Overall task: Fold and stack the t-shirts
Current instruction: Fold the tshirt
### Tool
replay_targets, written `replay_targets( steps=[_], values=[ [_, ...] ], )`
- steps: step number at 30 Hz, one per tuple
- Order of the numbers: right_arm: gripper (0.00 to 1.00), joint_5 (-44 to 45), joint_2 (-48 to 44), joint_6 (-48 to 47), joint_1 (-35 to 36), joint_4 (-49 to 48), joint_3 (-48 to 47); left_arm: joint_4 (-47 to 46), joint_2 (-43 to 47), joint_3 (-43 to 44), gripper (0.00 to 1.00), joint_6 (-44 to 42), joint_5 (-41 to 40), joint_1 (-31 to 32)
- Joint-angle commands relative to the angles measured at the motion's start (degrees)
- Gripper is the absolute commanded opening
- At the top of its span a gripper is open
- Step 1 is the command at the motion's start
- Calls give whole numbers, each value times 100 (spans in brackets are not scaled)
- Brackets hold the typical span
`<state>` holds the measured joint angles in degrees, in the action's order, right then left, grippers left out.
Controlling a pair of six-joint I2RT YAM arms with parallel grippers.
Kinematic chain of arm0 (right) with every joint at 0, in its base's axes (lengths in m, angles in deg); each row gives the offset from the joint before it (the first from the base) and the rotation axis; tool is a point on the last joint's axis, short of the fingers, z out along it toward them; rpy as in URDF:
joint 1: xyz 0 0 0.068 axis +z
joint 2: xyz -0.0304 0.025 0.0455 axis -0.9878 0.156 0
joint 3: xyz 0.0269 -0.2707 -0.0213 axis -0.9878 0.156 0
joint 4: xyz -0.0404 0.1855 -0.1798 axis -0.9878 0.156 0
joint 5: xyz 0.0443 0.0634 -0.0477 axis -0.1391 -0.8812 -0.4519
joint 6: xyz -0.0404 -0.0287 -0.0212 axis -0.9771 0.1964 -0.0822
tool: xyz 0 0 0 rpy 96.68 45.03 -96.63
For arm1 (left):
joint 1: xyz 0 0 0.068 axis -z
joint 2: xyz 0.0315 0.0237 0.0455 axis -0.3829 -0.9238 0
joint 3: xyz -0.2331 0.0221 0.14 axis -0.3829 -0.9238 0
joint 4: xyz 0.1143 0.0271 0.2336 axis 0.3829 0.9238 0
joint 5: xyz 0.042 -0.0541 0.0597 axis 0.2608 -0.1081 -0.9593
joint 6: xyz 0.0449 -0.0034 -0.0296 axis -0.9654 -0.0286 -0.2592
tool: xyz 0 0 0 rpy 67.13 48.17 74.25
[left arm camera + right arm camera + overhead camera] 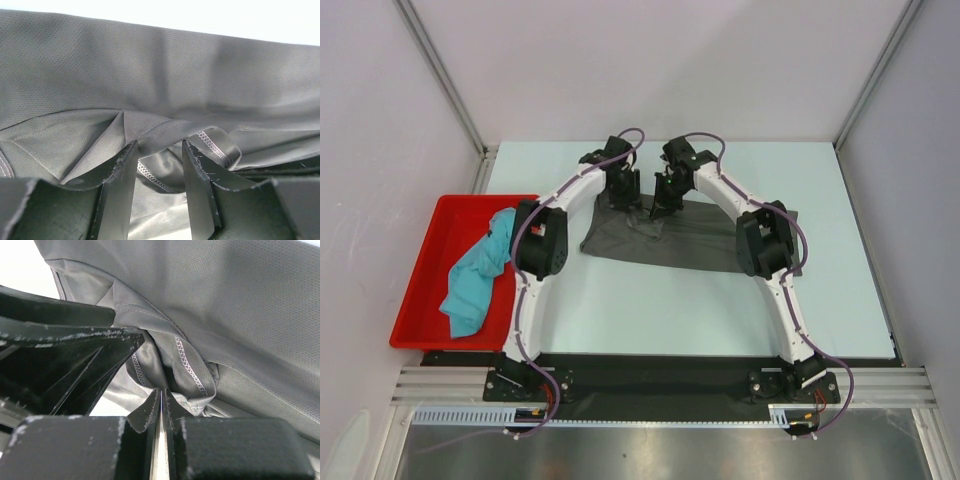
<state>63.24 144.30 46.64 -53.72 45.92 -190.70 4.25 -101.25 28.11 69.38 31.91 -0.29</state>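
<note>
The dark grey t-shirt (695, 238) lies spread in the middle of the table, and both grippers are at its far edge, a little left of its middle. My left gripper (624, 197) (160, 146) is open, its fingertips (125, 160) pressed into a bunched fold with a stitched hem running between them. My right gripper (663, 207) (162, 391) is shut, pinching a small fold of the grey cloth (200, 340) at its tips, and the cloth rises to a peak there. The teal t-shirt (478, 272) lies crumpled in the red tray, one end bunched against the tray's far right corner.
The red tray (428, 268) sits at the table's left edge, beside the left arm's elbow (540, 240). The right arm's elbow (765, 243) hangs over the grey shirt's right end. The left gripper's black body (60, 365) fills the left of the right wrist view.
</note>
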Motion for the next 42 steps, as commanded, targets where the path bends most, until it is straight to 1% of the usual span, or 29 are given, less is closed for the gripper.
replay_targets(
  steps=[1,8,17,21,24,27,30,31,33,34,35,37,38,40,42],
  values=[
    [8,-102,51,-140,29,51,13,177,-128,367,46,-151,-243,-16],
    [8,-138,42,-193,20,43,189,379,-506,964,45,-178,-181,-16],
    [7,-173,-11,-192,-77,25,417,99,-542,1061,44,-64,-14,-16],
    [6,-6,-195,-254,-129,-1,680,-200,-612,1035,43,129,301,-24],
    [6,301,-379,-403,-199,43,839,-473,-735,1035,43,384,539,-24],
    [6,949,-564,-614,-261,191,866,-780,-779,1035,42,744,864,-24],
    [6,1495,-783,-816,-261,210,971,-1123,-735,1052,43,1105,1058,-33],
    [6,1593,-845,-843,-270,175,1023,-1228,-700,1053,44,1175,1058,-33],
    [8,1673,-1047,-878,-296,-9,1190,-1273,-569,1061,46,1185,988,-33],
    [9,1673,-1083,-869,-314,-45,1217,-1221,-499,1044,50,1089,823,-25],
    [11,1682,-1109,-869,-331,-97,1226,-1168,-428,1035,50,1027,725,-33],
    [11,1726,-1136,-869,-367,-115,1191,-1010,-191,922,50,826,453,-33],
    [12,1673,-1136,-869,-410,-124,1182,-949,-77,868,50,755,165,-33],
    [12,1419,-1136,-843,-420,-115,1164,-747,187,720,51,553,-127,-25],
    [18,964,-1162,-904,-376,-177,1208,-667,415,605,56,403,-330,-33]
  ],
)
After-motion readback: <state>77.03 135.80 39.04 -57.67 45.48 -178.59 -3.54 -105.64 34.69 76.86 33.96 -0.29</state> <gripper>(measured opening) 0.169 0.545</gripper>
